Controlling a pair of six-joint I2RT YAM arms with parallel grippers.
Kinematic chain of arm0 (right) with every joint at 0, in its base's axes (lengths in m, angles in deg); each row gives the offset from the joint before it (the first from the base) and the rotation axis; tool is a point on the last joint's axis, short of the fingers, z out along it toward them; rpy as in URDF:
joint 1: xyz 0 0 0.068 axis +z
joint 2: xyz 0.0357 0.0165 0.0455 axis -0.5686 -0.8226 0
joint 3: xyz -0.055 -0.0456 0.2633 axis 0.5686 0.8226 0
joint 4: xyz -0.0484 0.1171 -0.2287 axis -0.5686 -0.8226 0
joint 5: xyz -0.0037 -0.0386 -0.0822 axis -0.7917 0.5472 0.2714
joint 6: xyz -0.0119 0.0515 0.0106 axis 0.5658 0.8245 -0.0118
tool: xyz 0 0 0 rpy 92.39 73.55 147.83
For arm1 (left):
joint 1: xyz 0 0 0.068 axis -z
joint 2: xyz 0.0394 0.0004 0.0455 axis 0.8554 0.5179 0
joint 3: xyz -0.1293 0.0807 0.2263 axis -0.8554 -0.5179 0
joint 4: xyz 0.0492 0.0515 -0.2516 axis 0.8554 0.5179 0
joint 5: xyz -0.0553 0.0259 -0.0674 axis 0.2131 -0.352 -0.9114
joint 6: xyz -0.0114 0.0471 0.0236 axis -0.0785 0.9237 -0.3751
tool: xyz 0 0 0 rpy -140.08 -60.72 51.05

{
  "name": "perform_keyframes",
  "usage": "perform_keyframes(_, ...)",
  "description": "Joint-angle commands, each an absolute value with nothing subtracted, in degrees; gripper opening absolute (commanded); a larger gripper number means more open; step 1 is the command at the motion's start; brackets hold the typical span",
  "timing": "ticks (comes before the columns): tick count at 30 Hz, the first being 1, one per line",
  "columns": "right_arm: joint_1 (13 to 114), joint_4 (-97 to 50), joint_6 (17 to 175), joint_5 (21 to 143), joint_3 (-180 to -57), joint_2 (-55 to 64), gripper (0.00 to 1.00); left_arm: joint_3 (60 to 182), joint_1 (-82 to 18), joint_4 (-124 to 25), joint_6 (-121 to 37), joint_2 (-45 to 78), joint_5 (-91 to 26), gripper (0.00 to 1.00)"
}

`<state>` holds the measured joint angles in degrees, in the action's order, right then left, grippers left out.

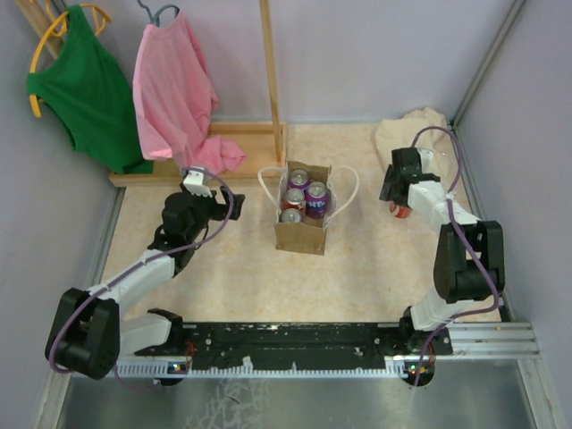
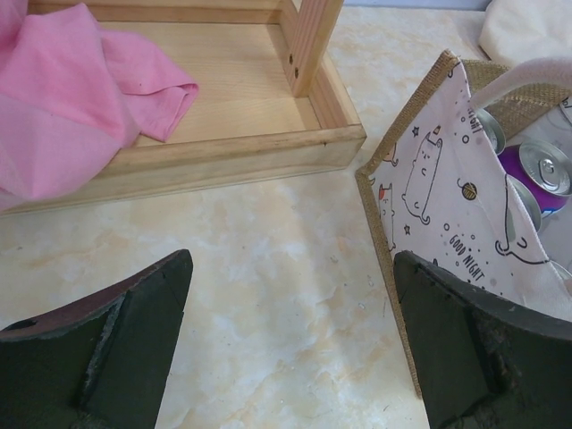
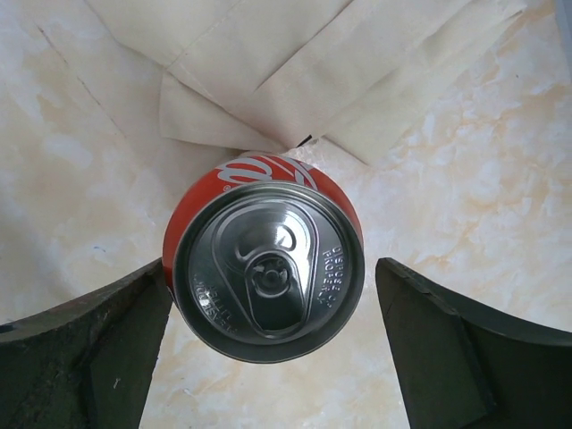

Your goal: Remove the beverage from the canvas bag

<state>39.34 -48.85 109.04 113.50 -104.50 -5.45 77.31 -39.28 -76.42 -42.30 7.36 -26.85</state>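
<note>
Top view: the canvas bag (image 1: 299, 234) stands at the centre of the desk (image 1: 232, 268) with several cans (image 1: 301, 198) inside. One red can (image 1: 399, 211) is out, at 2 o'clock.

Left wrist: your left hand (image 2: 293, 268) is released and empty, with the bag at 3 o'clock.

Right wrist: your right hand (image 3: 273, 268) straddles the red can, released.

One beverage appears to be removed.

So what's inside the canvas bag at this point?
Four cans stand in the canvas bag, tops up: two purple cans, the rest reddish or showing only silver lids. The bag's walls hide their bodies and the bag floor.
</note>
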Motion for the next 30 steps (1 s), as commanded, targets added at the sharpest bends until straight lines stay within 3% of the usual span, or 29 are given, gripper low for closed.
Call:
perform_keyframes(1,39.07,-49.68,109.87,115.85,-107.88,-0.75,0.92,78.18,-38.88,-77.94,-42.59,8.03,-28.05,1.0)
perform_keyframes(8,39.16,-52.59,111.06,115.06,-113.52,11.74,0.9,77.85,-38.86,-78.03,-42.44,8.26,-27.78,1.0)
perform_keyframes(12,42.76,-53.55,110.16,114.42,-117.95,19.14,0.76,77.91,-38.86,-78.03,-42.57,8.87,-27.96,1.0)
perform_keyframes(15,48.73,-56.45,109.62,114.92,-122.51,21.03,0.7,78.0,-38.86,-78.51,-42.86,9.24,-28.22,1.0)
perform_keyframes(22,65.39,-62.76,109.53,118.54,-129.15,16.13,0.7,77.8,-38.82,-78.42,-43.31,9.03,-29.11,1.0)
perform_keyframes(30,75.6,-63.77,111.0,117.31,-129.79,5.49,0.71,76.59,-38.8,-76.85,-42.47,5.99,-27.16,1.0)
